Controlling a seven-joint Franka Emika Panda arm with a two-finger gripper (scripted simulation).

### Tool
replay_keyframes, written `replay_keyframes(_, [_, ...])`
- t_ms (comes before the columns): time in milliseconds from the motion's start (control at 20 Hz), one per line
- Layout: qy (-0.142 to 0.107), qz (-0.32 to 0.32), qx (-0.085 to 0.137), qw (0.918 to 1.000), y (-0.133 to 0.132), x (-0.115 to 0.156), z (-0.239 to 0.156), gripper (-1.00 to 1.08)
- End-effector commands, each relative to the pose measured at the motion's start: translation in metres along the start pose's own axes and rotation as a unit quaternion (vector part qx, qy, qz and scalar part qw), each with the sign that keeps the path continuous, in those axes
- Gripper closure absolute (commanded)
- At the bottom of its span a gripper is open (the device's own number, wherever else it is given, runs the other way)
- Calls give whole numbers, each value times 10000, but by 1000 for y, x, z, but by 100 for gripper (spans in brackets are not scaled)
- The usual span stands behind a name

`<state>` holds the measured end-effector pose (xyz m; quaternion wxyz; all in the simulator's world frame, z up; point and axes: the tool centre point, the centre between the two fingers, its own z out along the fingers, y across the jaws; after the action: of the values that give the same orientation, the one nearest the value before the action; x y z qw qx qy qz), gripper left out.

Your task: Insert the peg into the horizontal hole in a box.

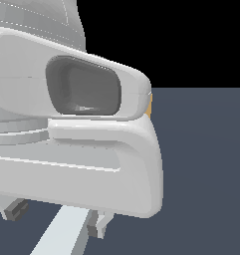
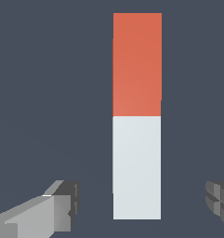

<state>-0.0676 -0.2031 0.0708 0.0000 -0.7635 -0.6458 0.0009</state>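
The peg (image 2: 136, 116) lies flat on the dark floor, one half red-orange and one half pale grey-white. My gripper (image 2: 141, 204) is open above it, with one finger (image 2: 62, 204) and the other (image 2: 220, 202) wide apart on either side of the peg's white end, neither touching it. In the exterior view the white robot hand fills most of the picture. Below it the fingers (image 1: 14, 209) and a stretch of the white peg (image 1: 61, 234) show. Only a thin tan sliver of the box (image 1: 150, 104) peeks out behind the hand. The hole is hidden.
The dark grey-blue floor (image 1: 206, 174) stretches to the exterior view's right. The robot hand (image 1: 66, 124) blocks everything on the exterior view's left.
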Motion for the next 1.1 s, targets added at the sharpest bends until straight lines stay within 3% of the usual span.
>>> replay_keyframes(0, [3,5,-6,10000,0,-3,2,-92])
replay_keyframes(400, [4,8,-2,10000,0,-3,7,-92])
replay_keyframes(1050, [7,-1,-6,10000,1,-1,51,-92])
